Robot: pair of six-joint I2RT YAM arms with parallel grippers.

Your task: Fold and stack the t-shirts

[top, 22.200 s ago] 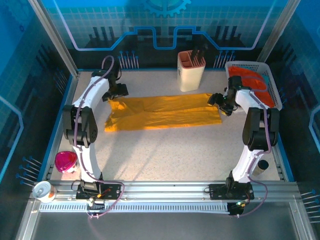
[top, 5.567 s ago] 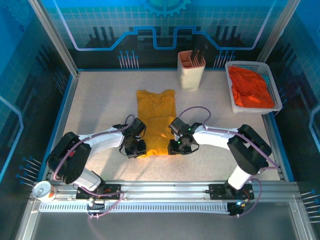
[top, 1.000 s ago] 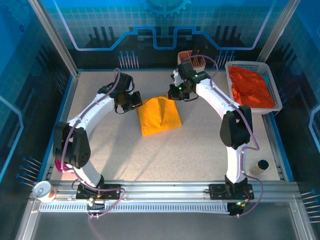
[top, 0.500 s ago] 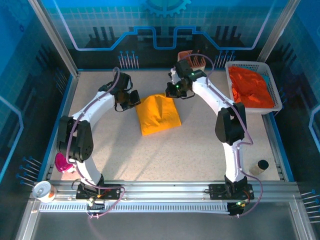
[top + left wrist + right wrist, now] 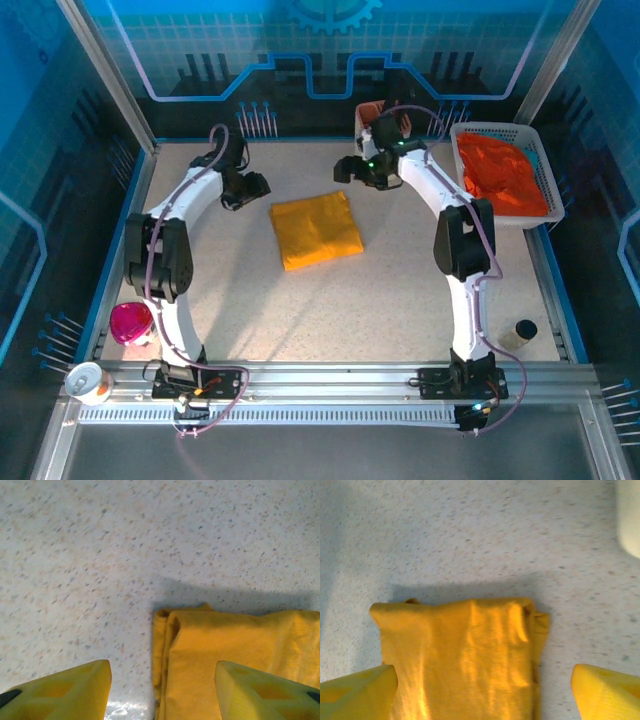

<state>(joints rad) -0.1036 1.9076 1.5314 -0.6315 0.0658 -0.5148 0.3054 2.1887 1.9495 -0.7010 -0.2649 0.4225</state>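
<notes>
Between the two grippers: mustard-yellow t-shirt (image 5: 316, 229), folded into a compact rectangle, flat on the speckled table (image 5: 400, 300), touching neither gripper in the top view.
Left gripper (image 5: 258, 186): open, yellow fingers (image 5: 75, 690) spread well apart, nothing pinched between them; hovers near the shirt's far left corner.
Below the left jaws: one folded corner of the yellow shirt, its layered edges showing, sits in the gap and runs on under the finger on the right of the wrist view; bare table ahead of that corner and toward the other finger.
Right gripper (image 5: 342, 170): wide open, holds nothing; hovers near the shirt's far right corner.
Below the right jaws: far edge of the fold spans most of the gap between the fingertips (image 5: 357, 690), nearer the finger on the left of the wrist view; small tuck of cloth pokes out at the corner toward the other finger.
Behind the right gripper: cream holder (image 5: 368, 118), close by, partly hidden by the arm.
Outward of the right gripper: orange-red t-shirt (image 5: 500, 180), heaped unfolded in the white mesh basket (image 5: 500, 127), well apart from the jaws.
</notes>
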